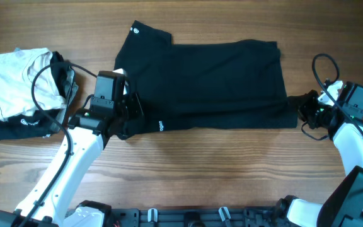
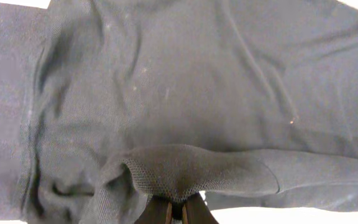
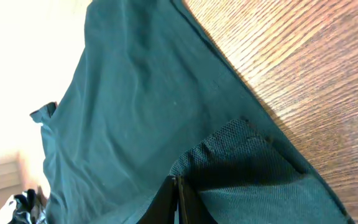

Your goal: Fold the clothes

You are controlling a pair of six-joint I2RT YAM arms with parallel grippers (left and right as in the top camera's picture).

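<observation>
The clothes (image 1: 219, 82), a plain black T-shirt, lie flat across the middle of the table with a sleeve pointing to the far side and a small white logo (image 1: 159, 125) at the near edge. My left gripper (image 1: 133, 112) is shut on the shirt's near left edge; in the left wrist view a fold of fabric (image 2: 185, 174) is pinched between its jaws (image 2: 176, 210). My right gripper (image 1: 300, 108) is shut on the near right corner; in the right wrist view the cloth (image 3: 247, 162) bunches over its closed fingers (image 3: 177, 199).
At the far left lies a folded white garment (image 1: 14, 82) on top of a folded black one with white lettering (image 1: 17, 126), with a black cable looping over them. Bare wooden table (image 3: 303, 74) shows to the right of the shirt and along the front.
</observation>
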